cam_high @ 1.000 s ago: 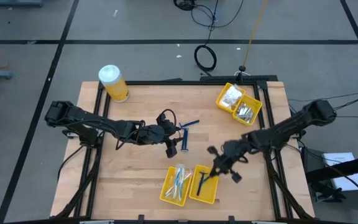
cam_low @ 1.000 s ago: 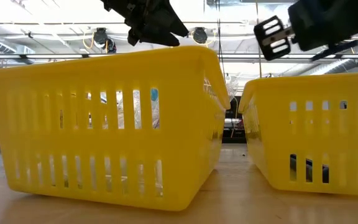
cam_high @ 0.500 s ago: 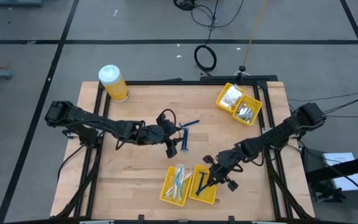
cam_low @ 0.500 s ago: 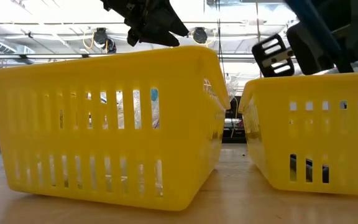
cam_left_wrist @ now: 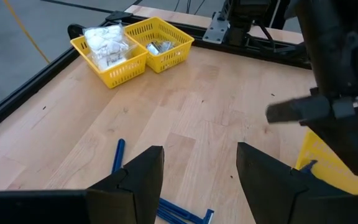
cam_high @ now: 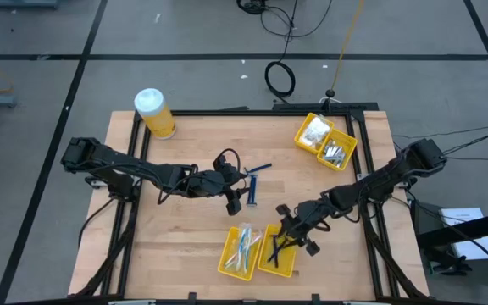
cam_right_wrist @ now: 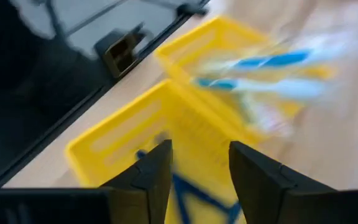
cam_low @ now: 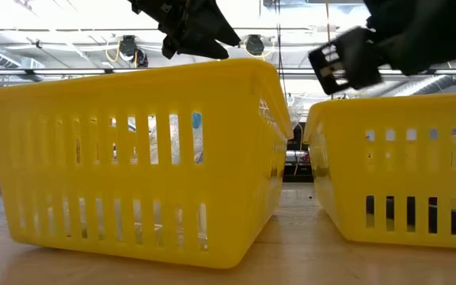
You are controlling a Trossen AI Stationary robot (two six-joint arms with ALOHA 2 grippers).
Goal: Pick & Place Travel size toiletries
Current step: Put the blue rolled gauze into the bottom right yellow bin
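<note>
Right tool [cam_high: 288, 235] has dropped over the front-edge bin [cam_high: 259, 251], jaws now spread; razor [cam_right_wrist: 194, 194] lies inside, released. Left tool [cam_high: 230, 188] spread, waiting mid-table.

No readable text anywhere on the table.
Scanning it all now: the yellow bins [cam_high: 257, 251], the jar [cam_high: 155, 113] with its white lid, the clear packets [cam_left_wrist: 104, 43] — no label, brand, number or sign can be made out on any of them.
</note>
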